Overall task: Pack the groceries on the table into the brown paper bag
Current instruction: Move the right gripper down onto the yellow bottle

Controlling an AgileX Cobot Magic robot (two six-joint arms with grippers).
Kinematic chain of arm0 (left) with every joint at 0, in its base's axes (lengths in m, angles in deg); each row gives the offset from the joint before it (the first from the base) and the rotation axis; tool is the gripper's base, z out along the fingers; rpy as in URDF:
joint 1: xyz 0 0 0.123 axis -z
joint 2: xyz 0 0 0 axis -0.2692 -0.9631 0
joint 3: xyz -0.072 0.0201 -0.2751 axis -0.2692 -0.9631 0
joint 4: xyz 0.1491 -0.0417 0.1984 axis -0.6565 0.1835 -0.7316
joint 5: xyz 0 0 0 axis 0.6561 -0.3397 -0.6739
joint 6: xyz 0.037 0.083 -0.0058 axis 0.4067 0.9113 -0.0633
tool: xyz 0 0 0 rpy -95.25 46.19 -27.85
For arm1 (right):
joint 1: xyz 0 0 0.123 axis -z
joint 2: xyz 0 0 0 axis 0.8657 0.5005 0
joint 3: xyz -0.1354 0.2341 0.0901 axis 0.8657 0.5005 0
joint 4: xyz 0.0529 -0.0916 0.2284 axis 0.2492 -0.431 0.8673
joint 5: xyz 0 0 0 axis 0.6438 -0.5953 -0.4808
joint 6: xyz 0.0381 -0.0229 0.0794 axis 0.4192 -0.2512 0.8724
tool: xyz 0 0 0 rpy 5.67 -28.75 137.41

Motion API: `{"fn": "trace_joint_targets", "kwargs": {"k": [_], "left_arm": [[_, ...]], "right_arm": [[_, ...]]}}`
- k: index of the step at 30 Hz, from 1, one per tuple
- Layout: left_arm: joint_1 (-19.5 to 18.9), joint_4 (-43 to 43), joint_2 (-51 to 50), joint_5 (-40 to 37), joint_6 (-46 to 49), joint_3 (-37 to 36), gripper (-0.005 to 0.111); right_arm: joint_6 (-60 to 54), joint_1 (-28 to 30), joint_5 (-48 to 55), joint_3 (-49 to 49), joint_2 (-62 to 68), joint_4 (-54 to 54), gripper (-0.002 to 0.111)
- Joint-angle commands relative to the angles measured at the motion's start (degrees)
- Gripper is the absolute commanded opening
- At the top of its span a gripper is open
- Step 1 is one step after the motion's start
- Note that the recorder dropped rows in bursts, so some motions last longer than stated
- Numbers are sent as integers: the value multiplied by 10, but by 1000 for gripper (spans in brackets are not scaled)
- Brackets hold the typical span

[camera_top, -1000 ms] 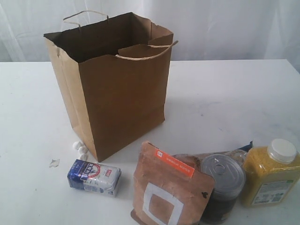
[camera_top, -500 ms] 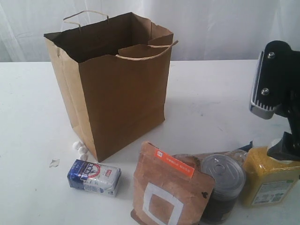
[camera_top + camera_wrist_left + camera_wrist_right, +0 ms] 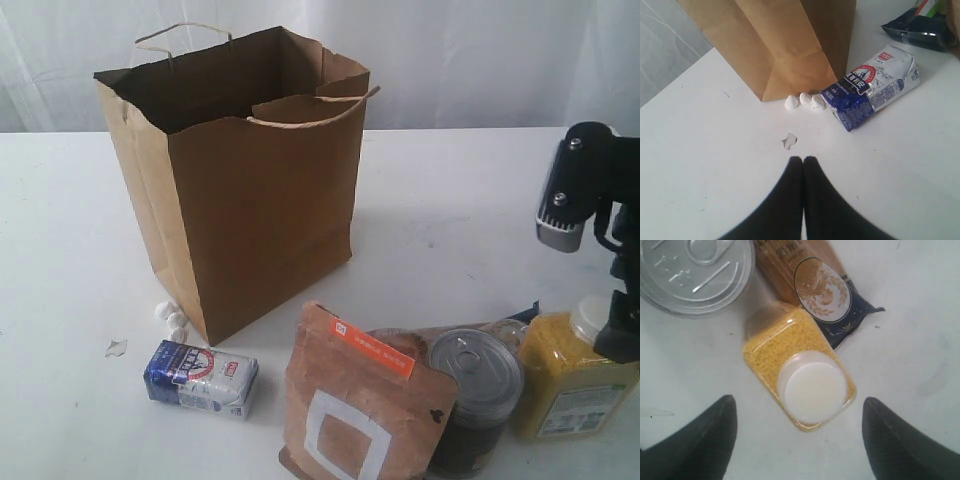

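The white table (image 3: 480,200) ran back to a pale curtain (image 3: 450,60), with open room right of the upright brown paper bag (image 3: 260,210), its inside too dark to read. The left gripper (image 3: 803,161) sat closed and empty near the packet (image 3: 875,85). The right gripper (image 3: 797,407) hung partly open over the yellow jar (image 3: 785,345), beside the can (image 3: 695,270), front right.
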Motion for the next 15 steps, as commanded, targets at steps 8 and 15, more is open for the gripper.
{"fn": "trace_joint_targets", "kwargs": {"k": [8,15], "left_arm": [[2,6,3,0,-2,-2,0],[2,6,3,0,-2,-2,0]], "right_arm": [[-20,22,7,-32,91,8,66],[-36,22,-5,-30,119,8,66]]}}
